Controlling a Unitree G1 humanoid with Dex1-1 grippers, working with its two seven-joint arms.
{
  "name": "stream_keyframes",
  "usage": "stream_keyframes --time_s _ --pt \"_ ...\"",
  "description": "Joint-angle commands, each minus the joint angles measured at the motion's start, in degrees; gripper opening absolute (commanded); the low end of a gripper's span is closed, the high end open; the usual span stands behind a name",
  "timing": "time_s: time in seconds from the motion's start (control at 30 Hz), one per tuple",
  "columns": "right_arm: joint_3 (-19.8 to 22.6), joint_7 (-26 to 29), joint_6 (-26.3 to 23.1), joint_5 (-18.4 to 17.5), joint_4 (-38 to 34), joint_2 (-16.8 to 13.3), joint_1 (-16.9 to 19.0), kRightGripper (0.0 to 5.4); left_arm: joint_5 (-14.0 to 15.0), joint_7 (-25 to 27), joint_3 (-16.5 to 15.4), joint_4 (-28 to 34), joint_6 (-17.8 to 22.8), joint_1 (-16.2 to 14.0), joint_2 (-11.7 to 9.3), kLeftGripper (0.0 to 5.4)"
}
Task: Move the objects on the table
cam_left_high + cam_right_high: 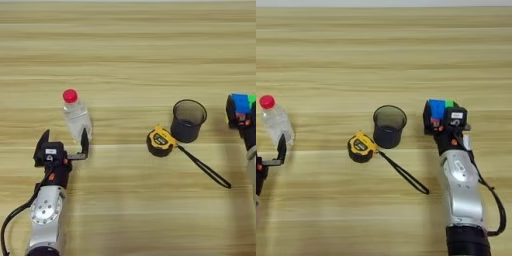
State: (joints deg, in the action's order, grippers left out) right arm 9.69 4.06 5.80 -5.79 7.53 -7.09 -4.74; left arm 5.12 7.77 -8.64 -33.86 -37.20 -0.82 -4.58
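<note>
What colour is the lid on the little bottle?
Red. The cap on the clear bottle shows best in the left eye view.

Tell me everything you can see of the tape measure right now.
The tape measure is a round yellow-and-black case lying flat on the table, just left of the dark cup, close against its base. Its black strap trails along the wood toward the robot's right. Neither gripper is near it.

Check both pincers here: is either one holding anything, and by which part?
The right pincer is shut on the puzzle cube, clamping its left and right sides. The left pincer is open just beside the bottle and holds nothing.
</note>
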Motion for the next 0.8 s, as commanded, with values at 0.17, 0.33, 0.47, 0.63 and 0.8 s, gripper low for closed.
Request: stream_keyframes --time_s 0.17,0.33,0.47,0.63,0.8 --pt "0.25 -1.02 2.62 1.52 6.16 -0.27 -0.98 3.34 -0.01 -0.15 0.06 0.33 -0.31 -0.25 0.06 5.4" --pt "0.02 -1.39 4.18 2.09 10.81 -0.36 -1.61 3.34 0.0 -0.14 0.08 0.65 -0.22 -0.41 0.06 5.4" --pt "0.03 -1.48 5.31 2.31 13.84 -0.3 -2.04 3.34 -0.02 -0.19 0.08 0.84 -0.19 -0.52 0.08 5.4" --pt "-0.28 -1.41 6.39 2.37 17.12 0.18 -2.34 3.34 -0.01 -0.15 0.09 0.95 -0.16 -0.61 0.1 5.4" --pt "-0.67 -1.32 7.26 2.49 19.03 0.41 -2.52 3.34 -0.01 -0.21 0.13 1.21 -0.16 -0.8 0.2 5.4"
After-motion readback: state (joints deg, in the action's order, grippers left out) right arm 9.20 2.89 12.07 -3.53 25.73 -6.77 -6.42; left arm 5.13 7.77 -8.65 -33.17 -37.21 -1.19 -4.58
